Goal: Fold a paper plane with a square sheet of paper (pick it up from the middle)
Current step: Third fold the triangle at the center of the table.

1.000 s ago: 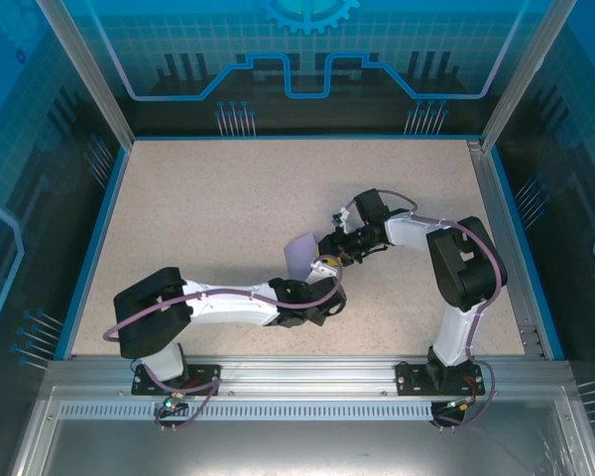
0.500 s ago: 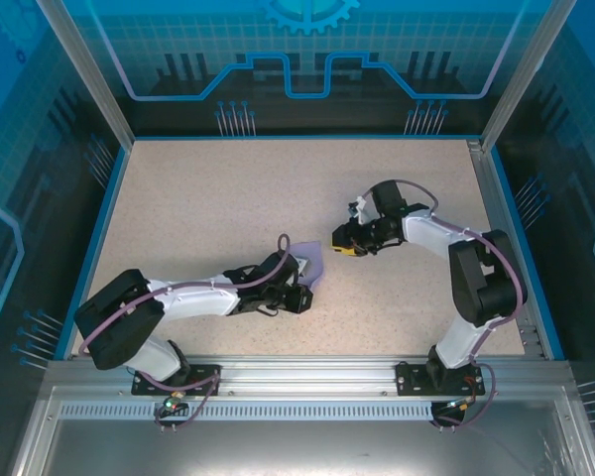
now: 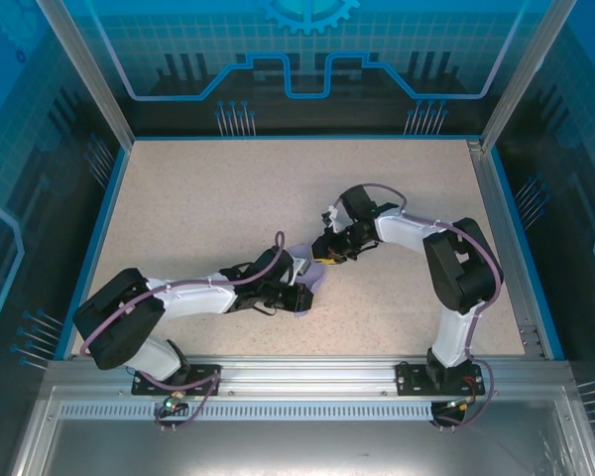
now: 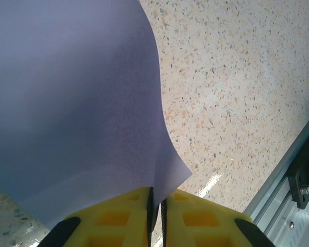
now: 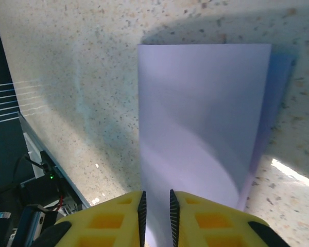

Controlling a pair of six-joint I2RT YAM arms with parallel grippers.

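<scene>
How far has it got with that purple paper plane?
Early. Looks done: the square sheet of paper is bent over into two layers. In hand: the left gripper pinches one edge; the right gripper is at another, grip unclear. Left: no pointed nose or wings yet.

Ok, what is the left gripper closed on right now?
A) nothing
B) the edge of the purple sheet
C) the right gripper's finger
B: in the left wrist view the left gripper has its yellow fingers nearly together on the edge of the square sheet of paper, which bows away over the table.
</scene>
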